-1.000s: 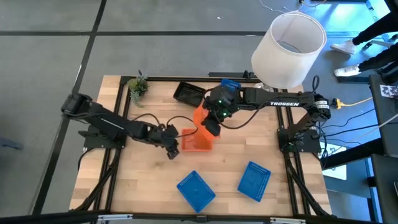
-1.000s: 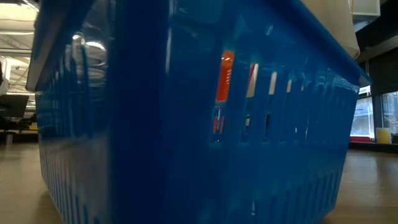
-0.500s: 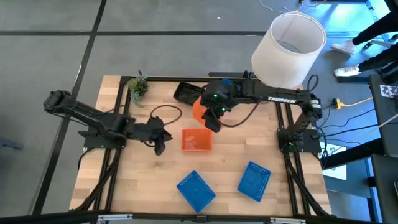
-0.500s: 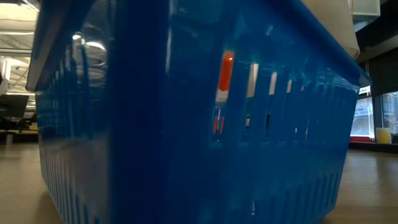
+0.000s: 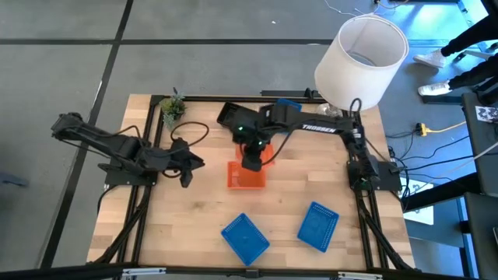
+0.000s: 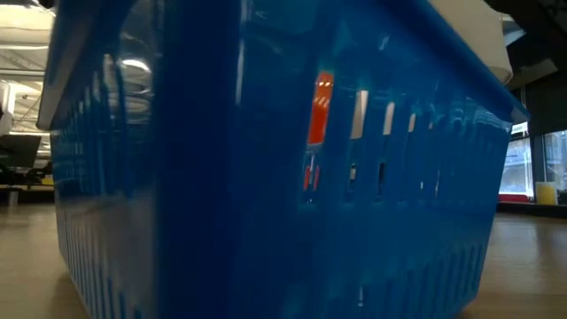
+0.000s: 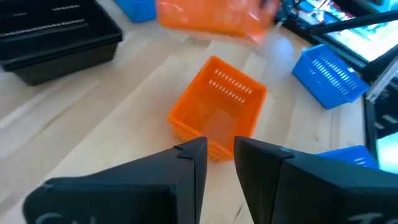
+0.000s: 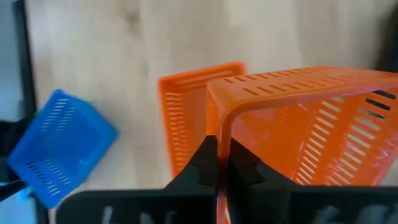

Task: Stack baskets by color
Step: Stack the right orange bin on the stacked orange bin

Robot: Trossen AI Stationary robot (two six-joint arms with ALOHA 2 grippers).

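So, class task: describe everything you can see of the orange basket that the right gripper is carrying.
The held orange basket is a shallow rectangular tray of glossy orange plastic with slotted mesh walls and a rolled rim. The right gripper is shut on its rim, holding it tilted in the air above a second orange basket, which rests on the wooden table. Nothing else touches it.

Overhead and both wrist views share the orange basket [image 5: 246, 176].

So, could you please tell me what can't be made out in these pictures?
- Low view: a blue basket fills it, hiding the table and arms.
- High view: the right gripper covers most of its held orange basket.
- Left wrist view: that held basket is blurred.
- Black basket: stack count unclear.
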